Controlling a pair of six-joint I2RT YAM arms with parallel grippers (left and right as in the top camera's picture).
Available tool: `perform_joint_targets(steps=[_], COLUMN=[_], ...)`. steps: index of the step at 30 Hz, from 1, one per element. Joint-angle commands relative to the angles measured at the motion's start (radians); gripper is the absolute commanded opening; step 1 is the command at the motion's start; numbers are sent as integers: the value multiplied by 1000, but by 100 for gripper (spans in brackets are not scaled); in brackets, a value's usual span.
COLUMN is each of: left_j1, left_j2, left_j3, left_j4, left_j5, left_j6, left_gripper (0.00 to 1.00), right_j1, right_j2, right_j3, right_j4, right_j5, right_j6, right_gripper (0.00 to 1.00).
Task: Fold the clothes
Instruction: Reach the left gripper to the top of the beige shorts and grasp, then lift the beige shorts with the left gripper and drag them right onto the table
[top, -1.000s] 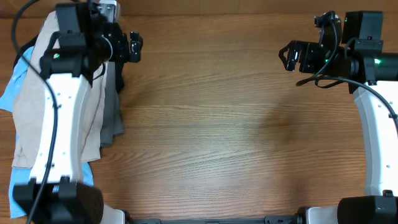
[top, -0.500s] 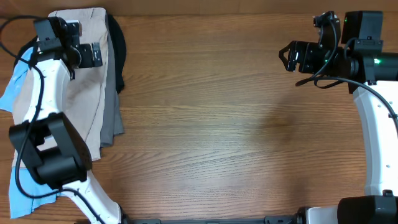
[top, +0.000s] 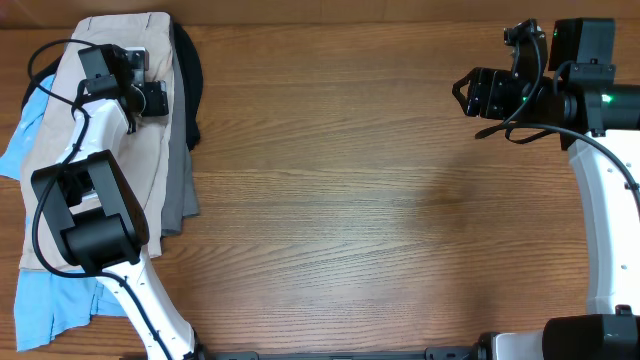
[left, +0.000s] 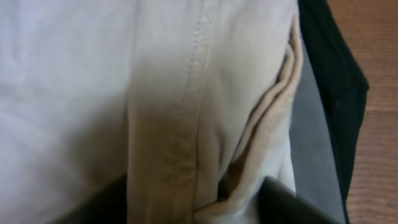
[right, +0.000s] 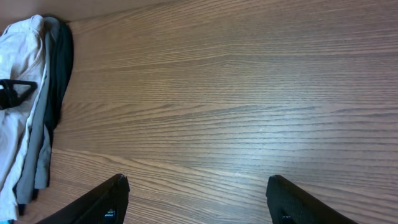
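The beige khaki shorts (top: 105, 180) lie on top of a pile of clothes at the table's left edge. My left gripper (top: 150, 98) is low over the upper part of the shorts. In the left wrist view its open fingers (left: 193, 211) straddle a stitched seam and fold of the shorts (left: 186, 112). My right gripper (top: 468, 92) is open and empty, held above bare wood at the back right. Its fingers (right: 199, 202) are spread wide. The pile also shows in the right wrist view (right: 22, 62), far left.
A black garment (top: 188, 80) and a grey one (top: 180, 195) stick out from under the shorts' right side, and a light-blue one (top: 40, 300) at the left and bottom. The wooden table (top: 380, 200) stretches between the arms.
My left arm has swung from high over the pile's right side down onto the upper part of the shorts. The right arm has stayed put.
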Motion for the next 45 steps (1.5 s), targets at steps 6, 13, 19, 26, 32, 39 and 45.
perform_joint_targets(steps=[6,13,19,26,32,39,45], left_j1=[4,0,-2,-11,-198,-601,-884], left_j2=[-18,-100,-182,-293,-409,-399,-295], left_j3=[41,50,50,50,50,50,50], left_j4=[9,-7,-47,-73,-62,27,229], left_j5=[32,65,65,205,414,336,113], left_j6=[-135,-182,-261,-294,-415,-455,-455], left_gripper=[43,4,4,4,4,4,4], right_j1=[-3,-3,-3,-3,-9,-143,-362], right_j2=[-2,-2,-2,-2,-3,-5,-5], right_j3=[8,8,8,8,19,198,316], right_j4=[8,8,8,11,20,-153,-271], right_j5=[-11,-5,-5,-5,-5,-5,-13], right_j6=[0,-1,-1,0,5,31,30], right_gripper=[75,75,75,75,74,75,80])
